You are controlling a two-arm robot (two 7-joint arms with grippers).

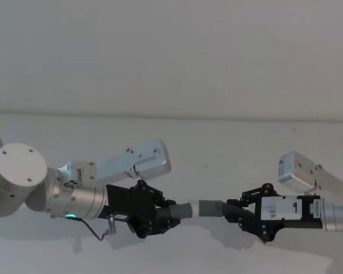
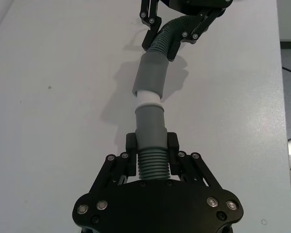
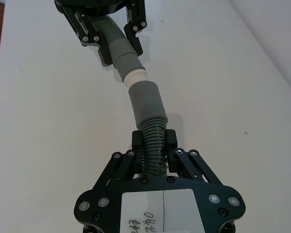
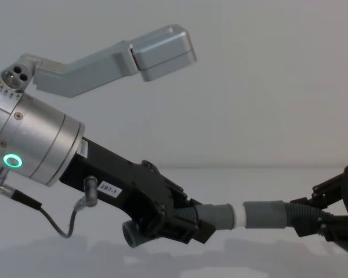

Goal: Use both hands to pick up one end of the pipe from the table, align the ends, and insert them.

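Dark-grey ribbed pipe pieces held above white table (image 1: 217, 148), cuffs facing each other at centre. Left gripper (image 1: 160, 212) clamped on ribbed body of left piece (image 4: 211, 215); white tip (image 4: 238, 215) just entering socket cuff (image 4: 265, 214). Right gripper (image 1: 240, 210) clamped on ribbed body of right piece (image 3: 153, 145). Cuffs slightly angled, not seated.

Plain pale wall (image 1: 171, 51) behind; even light

Two ribbed grey pipe pieces (image 2: 152, 160) (image 3: 154, 143) end-to-end, white tip (image 2: 148, 99) entering socket cuff (image 2: 151, 75).
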